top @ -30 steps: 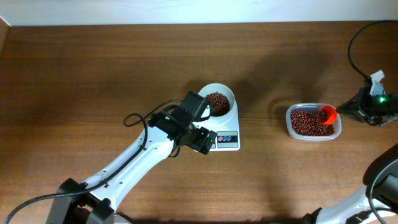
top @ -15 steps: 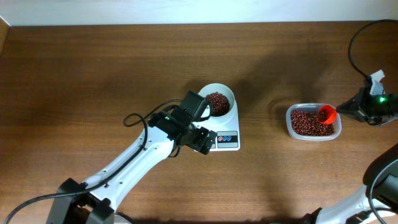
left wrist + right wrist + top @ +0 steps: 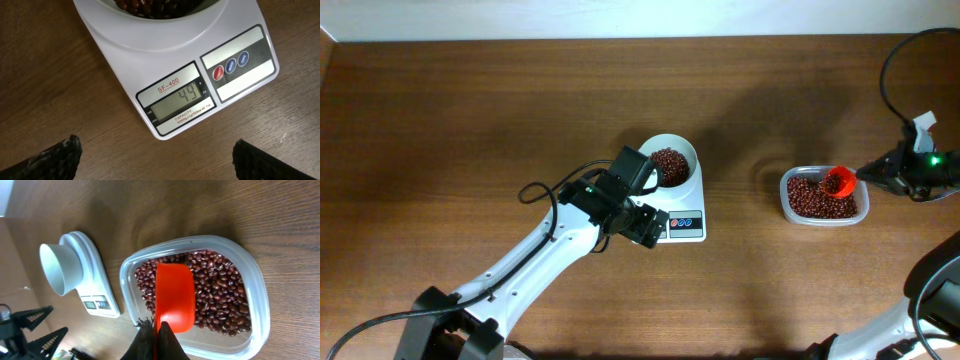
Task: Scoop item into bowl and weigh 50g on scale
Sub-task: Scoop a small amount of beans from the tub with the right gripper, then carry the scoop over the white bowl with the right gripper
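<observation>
Readout duty for the left fingers (image 3: 56,159), I reckon: they hang spread wide and empty by the scale (image 3: 165,55) so the wrist cam catches its display (image 3: 180,102) at 49, with small dark red-brown beans (image 3: 669,162) heaped in the white bowl (image 3: 689,149) sitting on it, while the right fingers (image 3: 150,340) pinch the orange scoop (image 3: 175,297) over the tub (image 3: 257,311) holding the rest.

The bowl (image 3: 672,150) sits on the scale (image 3: 688,224) midway along the worktop (image 3: 470,120) with beans (image 3: 668,162) in it, the left hand (image 3: 157,145) over the scale's near-left corner, and well to the right the tub (image 3: 786,200) holds more beans, the scoop (image 3: 839,182) over them.
</observation>
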You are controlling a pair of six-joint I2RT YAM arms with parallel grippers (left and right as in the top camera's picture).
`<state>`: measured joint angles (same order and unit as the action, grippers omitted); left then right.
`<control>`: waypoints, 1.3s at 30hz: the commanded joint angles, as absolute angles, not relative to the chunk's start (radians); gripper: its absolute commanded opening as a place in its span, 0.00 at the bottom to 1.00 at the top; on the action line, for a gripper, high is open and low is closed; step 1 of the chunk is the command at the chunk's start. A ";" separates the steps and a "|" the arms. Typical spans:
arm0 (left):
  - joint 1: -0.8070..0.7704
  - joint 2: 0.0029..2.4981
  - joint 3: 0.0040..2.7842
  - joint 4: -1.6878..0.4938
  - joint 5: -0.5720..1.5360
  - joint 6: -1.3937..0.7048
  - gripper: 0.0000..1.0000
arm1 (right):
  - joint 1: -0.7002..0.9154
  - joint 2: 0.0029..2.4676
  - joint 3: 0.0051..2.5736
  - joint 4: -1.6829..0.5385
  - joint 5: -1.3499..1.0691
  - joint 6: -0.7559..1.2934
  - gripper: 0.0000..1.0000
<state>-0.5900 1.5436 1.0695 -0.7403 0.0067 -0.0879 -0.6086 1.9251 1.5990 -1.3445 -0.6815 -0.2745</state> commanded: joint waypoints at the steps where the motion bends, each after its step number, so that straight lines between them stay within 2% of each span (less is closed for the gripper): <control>1: -0.593 1.529 1.065 -0.738 0.000 -0.097 0.99 | -0.657 1.910 1.622 -1.355 -0.768 -0.312 0.04; 8: -0.593 1.529 1.065 -0.738 0.000 -0.097 0.99 | -0.716 1.910 1.622 -1.382 -0.886 -0.371 0.04; 13: -0.593 1.529 1.065 -0.738 0.000 -0.097 0.99 | -0.715 1.910 1.622 -1.404 -1.072 -0.455 0.04; 19: -0.593 1.529 1.065 -0.738 0.000 -0.097 0.99 | -0.704 1.910 1.622 -1.411 -1.265 -0.461 0.04; 25: -0.593 1.529 1.065 -0.738 0.000 -0.097 0.99 | -0.545 1.910 1.622 -1.382 -1.317 -0.452 0.04; 33: -0.593 1.529 1.065 -0.738 0.000 -0.097 0.99 | -0.224 1.910 1.621 -1.069 -1.320 -0.131 0.04; 37: -0.593 1.529 1.065 -0.738 0.000 -0.097 0.99 | -0.091 1.910 1.622 -0.939 -1.187 0.018 0.04; 39: -0.593 1.529 1.065 -0.738 0.000 -0.097 0.99 | -0.048 1.910 1.622 -0.916 -1.153 0.028 0.04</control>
